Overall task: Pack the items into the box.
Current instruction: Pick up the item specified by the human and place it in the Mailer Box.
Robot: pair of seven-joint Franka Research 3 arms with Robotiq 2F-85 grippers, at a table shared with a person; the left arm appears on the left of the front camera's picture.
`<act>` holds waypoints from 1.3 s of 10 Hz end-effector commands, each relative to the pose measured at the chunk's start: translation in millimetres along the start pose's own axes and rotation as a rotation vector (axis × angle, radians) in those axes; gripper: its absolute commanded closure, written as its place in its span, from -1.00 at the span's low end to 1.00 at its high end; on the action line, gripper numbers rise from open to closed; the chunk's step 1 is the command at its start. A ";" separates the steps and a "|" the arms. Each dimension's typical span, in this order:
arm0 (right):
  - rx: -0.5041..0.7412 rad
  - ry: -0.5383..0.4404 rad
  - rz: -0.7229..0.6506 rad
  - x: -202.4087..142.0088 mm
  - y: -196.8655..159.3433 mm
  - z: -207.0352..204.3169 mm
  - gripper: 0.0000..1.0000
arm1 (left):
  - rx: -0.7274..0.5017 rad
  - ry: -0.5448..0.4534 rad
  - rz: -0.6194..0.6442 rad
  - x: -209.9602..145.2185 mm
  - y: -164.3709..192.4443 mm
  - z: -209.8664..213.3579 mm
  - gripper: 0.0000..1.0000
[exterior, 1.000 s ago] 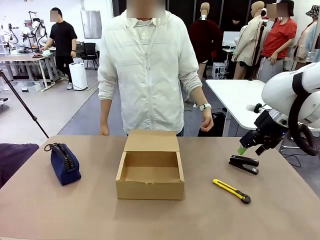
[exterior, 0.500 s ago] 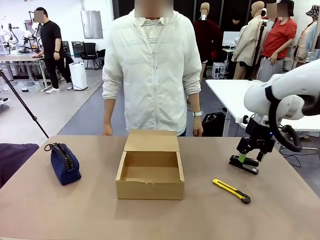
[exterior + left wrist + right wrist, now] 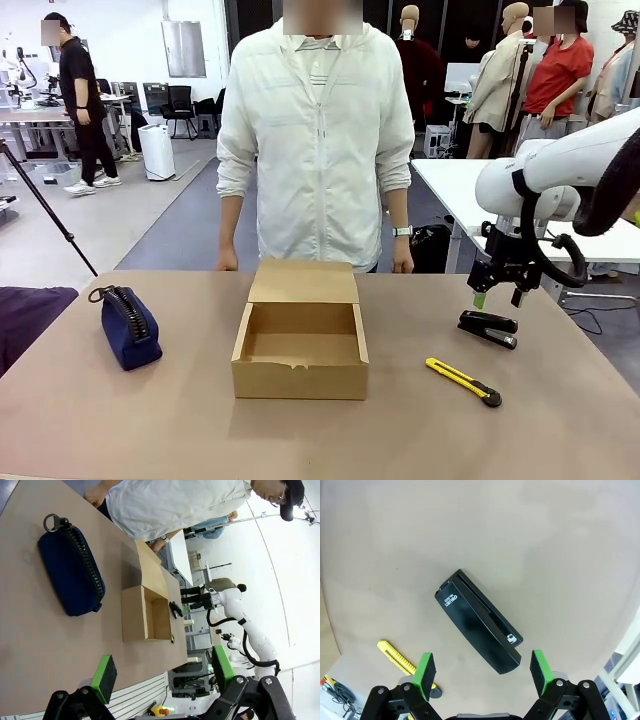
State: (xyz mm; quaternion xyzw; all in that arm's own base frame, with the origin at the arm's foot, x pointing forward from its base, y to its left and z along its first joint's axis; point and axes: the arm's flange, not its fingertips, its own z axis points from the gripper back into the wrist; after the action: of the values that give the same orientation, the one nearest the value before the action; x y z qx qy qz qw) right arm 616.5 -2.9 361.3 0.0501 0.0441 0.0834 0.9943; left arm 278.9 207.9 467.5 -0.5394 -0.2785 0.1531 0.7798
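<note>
- Front view: a plain brown worktop (image 3: 150, 430) in a busy lab, with a white table behind it at the right. A person (image 3: 318, 150) in a white jacket stands at the far edge, arms down.
- The box (image 3: 300, 380) sits mid-worktop with its lid flap tipped back. The navy pouch (image 3: 130, 330) lies well apart on its left, zip upward.
- Over on the right, the right end effector (image 3: 498, 298) hangs just above the slim black stapler (image 3: 488, 328), fingers spread and gripping nothing. The yellow utility knife (image 3: 463, 381) lies near.
- Left wrist view: the left end effector (image 3: 164, 672) is released and unloaded, up off the worktop, with pouch and box ahead of it.
- Right wrist view: the stapler lies diagonally on the worktop between the green pads (image 3: 425, 672). Small white print shows on its top, too fine for the front view, and the knife lies beside one pad.
</note>
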 end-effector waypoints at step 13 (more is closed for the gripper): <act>-0.094 -0.010 0.743 -6.3 23.7 -7.5 -1.00 | -0.013 -0.001 -0.019 0.1 0.8 1.1 -1.00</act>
State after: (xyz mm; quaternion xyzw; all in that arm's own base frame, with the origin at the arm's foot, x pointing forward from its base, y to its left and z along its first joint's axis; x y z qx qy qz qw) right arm 607.2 15.2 363.4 0.0335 0.0244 0.4554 0.8893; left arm 278.8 208.0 467.6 -0.5394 -0.2786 0.1530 0.7798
